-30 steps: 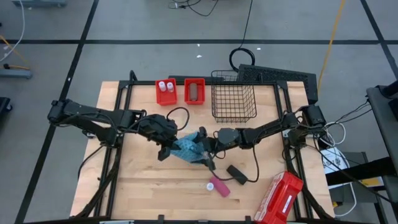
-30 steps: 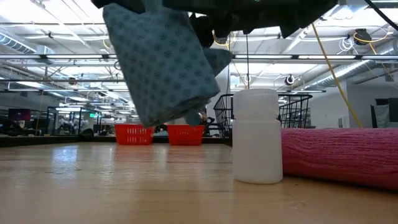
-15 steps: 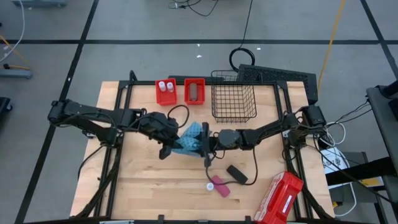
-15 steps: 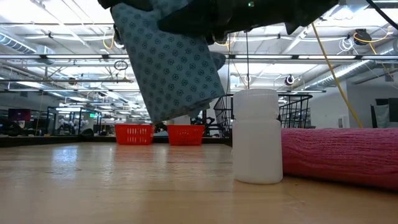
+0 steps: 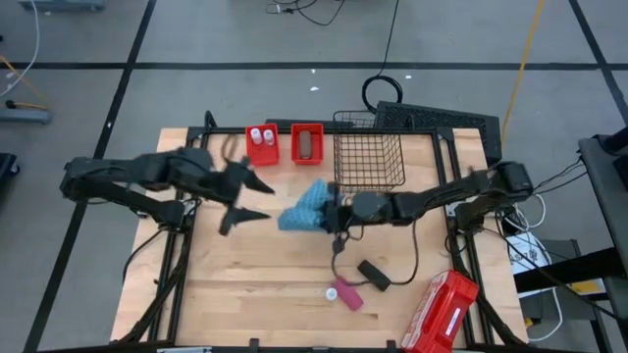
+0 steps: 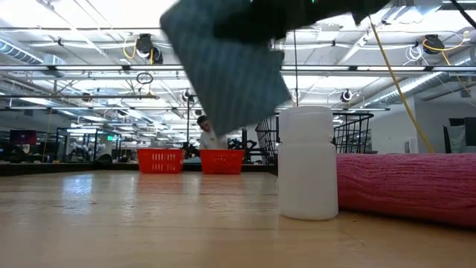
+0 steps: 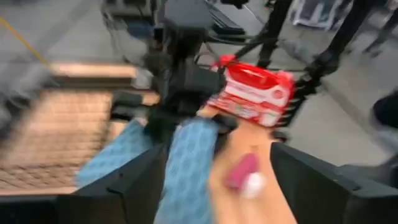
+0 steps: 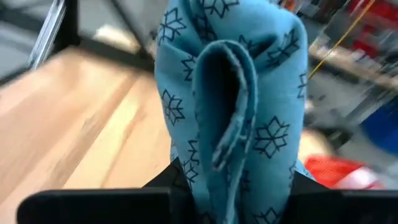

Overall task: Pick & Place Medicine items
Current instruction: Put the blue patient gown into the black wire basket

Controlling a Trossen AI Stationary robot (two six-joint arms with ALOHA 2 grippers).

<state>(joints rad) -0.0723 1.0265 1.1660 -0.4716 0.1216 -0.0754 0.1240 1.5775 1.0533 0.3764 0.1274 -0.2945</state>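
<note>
The blue patterned cloth (image 5: 304, 208) hangs in a folded bundle over the table's middle, with my right gripper (image 5: 330, 212) shut on it. My left gripper (image 5: 248, 202) stands open to the cloth's left, touching nothing. A pink roll, a small white bottle and a black oblong box (image 5: 373, 274) are on the near part of the table. At the far edge, two tiny white-capped vials sit in one red bin (image 5: 261, 145) and a brown oblong box in another (image 5: 307, 144). My right gripper pinches the cloth's folded end (image 8: 231, 177) between its two fingers, several layers together. The fingers come roughly level from the table's right. The cloth (image 6: 230, 67) is lifted clear of the table and sticks out past the fingertips toward the left.
A wire basket (image 5: 368, 162) stands at the far edge, right of the red bins. The large red case (image 5: 442, 314) lies at the near right corner. Bare wood stretches across the near left of the table (image 5: 226, 284).
My left gripper has opened, let go of the cloth and drawn back toward the table's left. My right gripper has shut on the cloth and carried it up and a little toward the far edge.
</note>
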